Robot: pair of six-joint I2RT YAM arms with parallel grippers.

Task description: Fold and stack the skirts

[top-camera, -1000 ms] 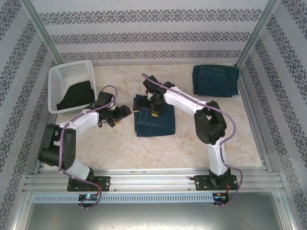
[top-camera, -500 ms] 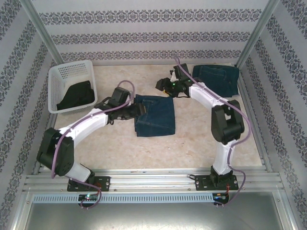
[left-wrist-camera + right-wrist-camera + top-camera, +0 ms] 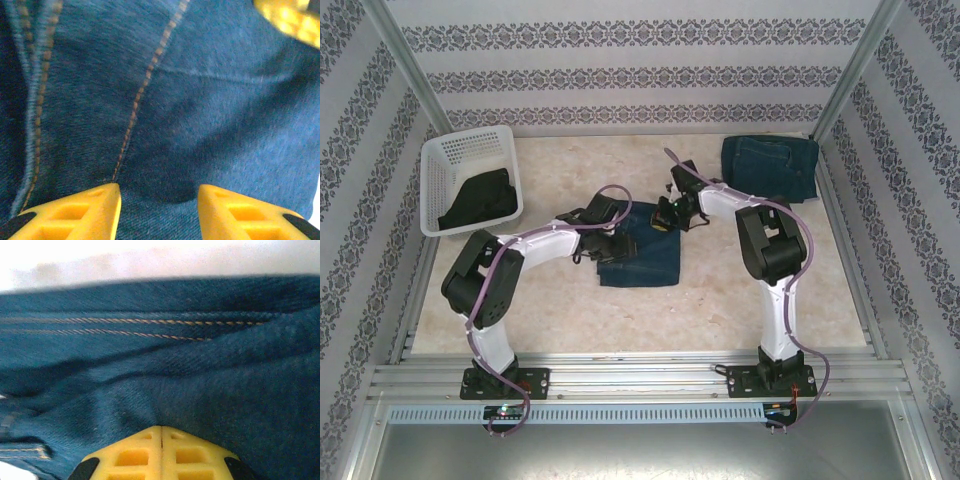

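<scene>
Middle denim skirt (image 3: pixel 642 255): lies folded, roughly a rectangle, at the centre of the table (image 3: pixel 720 310), between the two arms. Only the right gripper is at its far part.
Left gripper (image 3: pixel 612 238): over the middle of the left side of that skirt. In the left wrist view its yellow fingers (image 3: pixel 75 212) stand apart, with blue denim and an orange-stitched seam lying in front of and between them. No cloth is pinched.
Right gripper (image 3: pixel 665 218): at the right far corner of the same skirt. In the right wrist view its yellow fingertips (image 3: pixel 140 455) are pressed together, leaving only a thin line between them. The rumpled denim and a double row of stitching are right in front of the tips, and no cloth shows between them.
Second denim skirt (image 3: pixel 770 168): folded flat in the far right corner of the table, well apart from the middle one.
Black skirt (image 3: pixel 478 198): bunched inside the white mesh basket (image 3: pixel 470 148).
White mesh basket: sits at the far left of the table, near the wall.
</scene>
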